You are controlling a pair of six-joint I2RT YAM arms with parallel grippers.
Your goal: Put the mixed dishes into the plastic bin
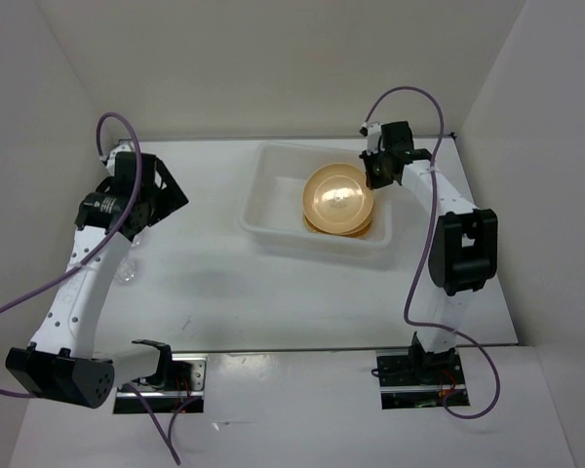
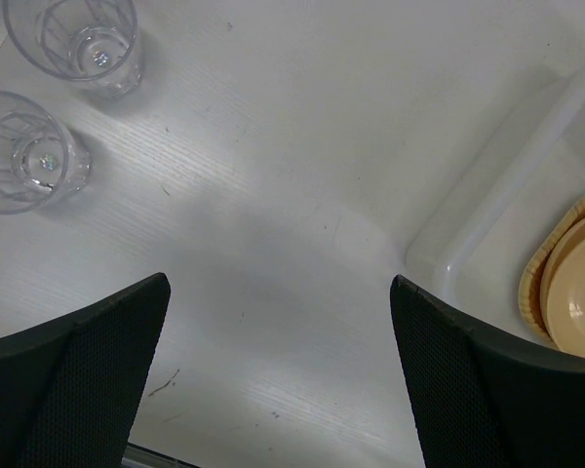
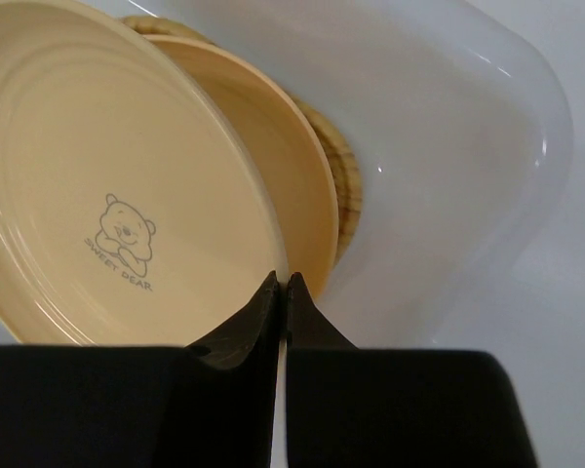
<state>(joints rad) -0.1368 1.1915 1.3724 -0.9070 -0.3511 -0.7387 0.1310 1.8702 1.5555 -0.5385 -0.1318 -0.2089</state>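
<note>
Three dishes at plastic bin (image 1: pixel 271 195), table 12 o'clock: tray (image 3: pixel 344 180) on the bottom, lower plate (image 3: pixel 288 161) on it, upper plate (image 3: pixel 107 175) tilted, right gripper (image 3: pixel 281 288) pinching its 2 o'clock rim. I'd lower until it nests flat, then release, no drop. Clear cup (image 2: pixel 73 39) and second cup (image 2: pixel 24 156) sit at 9 o'clock, left gripper (image 2: pixel 280 283) spread wide nearby

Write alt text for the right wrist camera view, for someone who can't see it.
The right gripper, shut, pinches the rim of a pale-orange bear-printed plate. The plate is held over a second plate and a woven tray inside the translucent white plastic bin.
</note>
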